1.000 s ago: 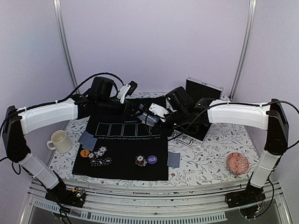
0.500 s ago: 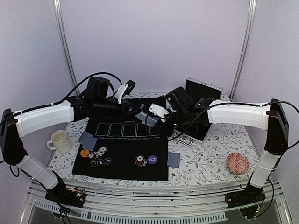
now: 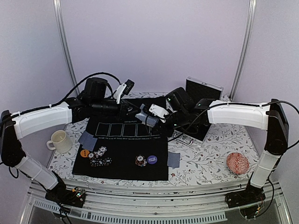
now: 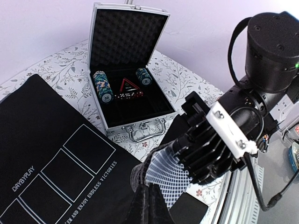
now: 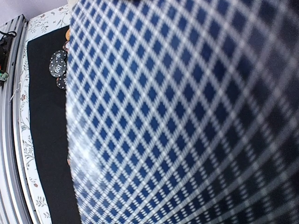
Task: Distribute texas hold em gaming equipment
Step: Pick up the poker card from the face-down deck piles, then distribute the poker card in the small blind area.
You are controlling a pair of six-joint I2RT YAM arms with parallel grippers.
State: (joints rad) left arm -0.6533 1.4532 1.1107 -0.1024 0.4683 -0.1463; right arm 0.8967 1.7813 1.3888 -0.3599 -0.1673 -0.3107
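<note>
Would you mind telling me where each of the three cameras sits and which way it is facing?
Top external: above and behind the bases, looking down on the black mat; both arms show.
Left wrist: on the left arm, facing the open case; the right gripper shows, shut on the cards.
Right wrist: on the right arm, facing the cards' back, which nearly fills it; no fingers discernible.
Shared: both wrist views show the cards the right gripper holds.

Matt black cloth mat (image 3: 121,169), foam-lined metal case (image 4: 126,37), glossy cards (image 5: 187,116), glazed mug (image 3: 59,141)
</note>
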